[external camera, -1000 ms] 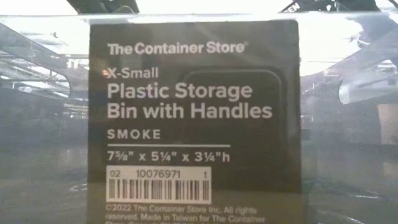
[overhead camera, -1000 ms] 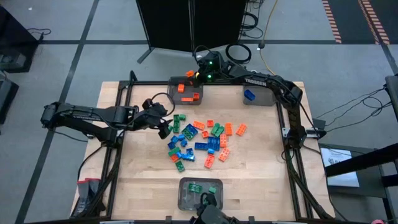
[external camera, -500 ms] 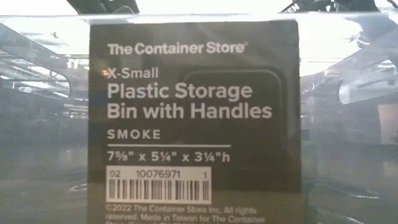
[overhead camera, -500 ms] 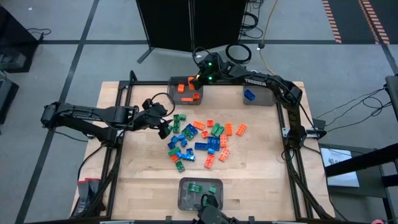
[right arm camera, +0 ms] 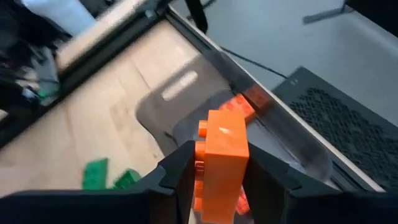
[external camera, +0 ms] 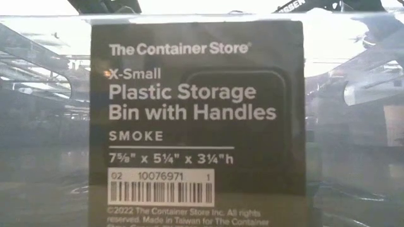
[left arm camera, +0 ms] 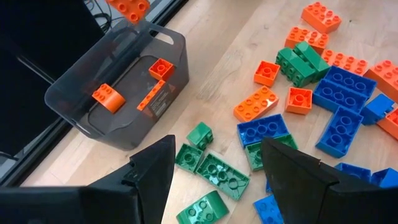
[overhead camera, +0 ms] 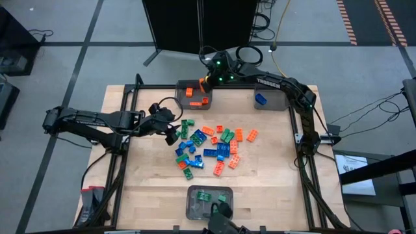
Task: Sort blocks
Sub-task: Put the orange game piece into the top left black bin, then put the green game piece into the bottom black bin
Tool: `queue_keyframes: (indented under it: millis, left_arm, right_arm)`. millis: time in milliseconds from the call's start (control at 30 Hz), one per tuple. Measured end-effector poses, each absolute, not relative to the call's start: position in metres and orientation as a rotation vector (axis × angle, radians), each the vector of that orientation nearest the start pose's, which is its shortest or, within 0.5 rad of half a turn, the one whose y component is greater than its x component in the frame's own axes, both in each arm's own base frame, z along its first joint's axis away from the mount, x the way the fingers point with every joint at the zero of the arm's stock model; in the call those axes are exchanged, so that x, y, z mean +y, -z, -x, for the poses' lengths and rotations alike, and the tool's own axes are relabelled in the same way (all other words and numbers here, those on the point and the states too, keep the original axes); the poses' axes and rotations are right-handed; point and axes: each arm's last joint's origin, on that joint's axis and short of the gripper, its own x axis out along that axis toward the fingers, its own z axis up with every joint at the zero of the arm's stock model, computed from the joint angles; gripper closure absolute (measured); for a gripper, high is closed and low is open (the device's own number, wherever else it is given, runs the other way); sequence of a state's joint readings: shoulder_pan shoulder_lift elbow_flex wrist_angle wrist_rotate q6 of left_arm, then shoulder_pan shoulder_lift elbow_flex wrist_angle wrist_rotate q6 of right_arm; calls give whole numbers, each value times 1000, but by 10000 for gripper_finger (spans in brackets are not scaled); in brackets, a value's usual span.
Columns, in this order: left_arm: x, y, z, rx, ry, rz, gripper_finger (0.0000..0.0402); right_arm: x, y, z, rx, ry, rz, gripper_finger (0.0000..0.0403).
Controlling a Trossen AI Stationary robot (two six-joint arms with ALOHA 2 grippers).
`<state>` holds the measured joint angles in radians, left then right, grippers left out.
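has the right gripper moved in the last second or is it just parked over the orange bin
Yes, slightly. In the high view the right gripper, shut on an orange block, has drifted to the right relative to the bin of orange blocks and sits over that bin's far right corner.

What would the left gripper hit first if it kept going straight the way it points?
Probably the green blocks at the near edge of the pile: they lie right between the open fingers of the left gripper. Blue and orange blocks come after. Depth is hard to judge from the wrist view.
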<state>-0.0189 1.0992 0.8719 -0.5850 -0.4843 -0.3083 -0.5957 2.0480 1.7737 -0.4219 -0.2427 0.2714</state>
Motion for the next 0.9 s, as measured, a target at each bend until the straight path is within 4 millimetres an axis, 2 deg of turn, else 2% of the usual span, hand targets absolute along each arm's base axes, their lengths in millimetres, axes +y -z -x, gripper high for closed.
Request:
queue_keyframes:
  millis: [600, 900]
  left_arm:
    - [9, -274, -217, 715, -555, 82, 162]
    - [9, -274, -217, 715, -555, 83, 162]
  right_arm:
    - [-255, -267, -390, 620, 415, -516, 286]
    - [-254, -267, -390, 619, 394, -527, 232]
